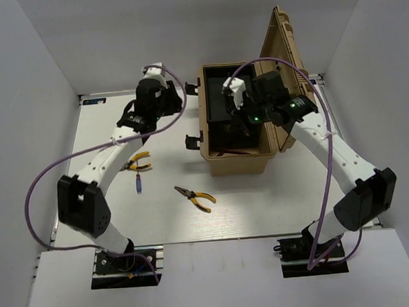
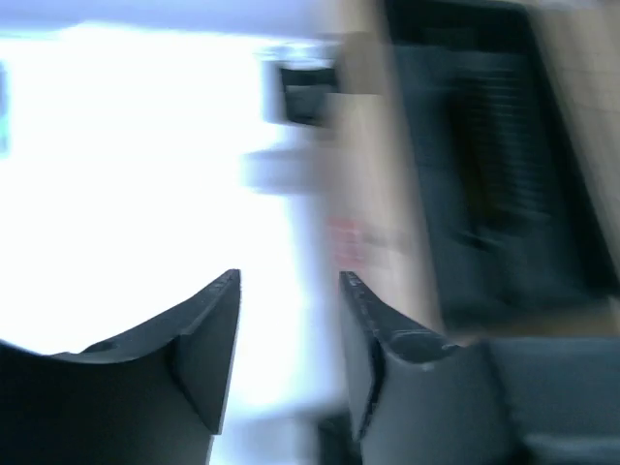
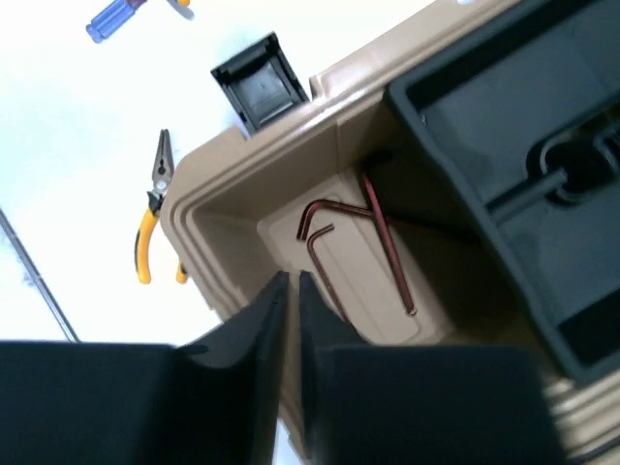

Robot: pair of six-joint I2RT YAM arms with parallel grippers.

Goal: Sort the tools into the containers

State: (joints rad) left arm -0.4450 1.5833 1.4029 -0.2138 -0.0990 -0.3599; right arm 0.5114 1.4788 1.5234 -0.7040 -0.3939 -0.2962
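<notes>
1. Left gripper (image 2: 289, 283) hung left of the toolbox (image 1: 237, 164), jaws open and empty.
2. Right gripper (image 3: 292, 279) hovered over it, jaws closed and empty.
3. Hex keys (image 3: 387, 237) lay inside the toolbox; pliers (image 1: 195, 196) and screwdriver (image 1: 139, 183) lay left of it.

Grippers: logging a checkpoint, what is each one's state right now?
Left gripper: open, holding nothing.
Right gripper: closed, holding nothing.

Walls (image 1: 112, 33): we see plain white, closing three sides.
Worktop (image 1: 264, 205): we see white, evenly lit.
</notes>
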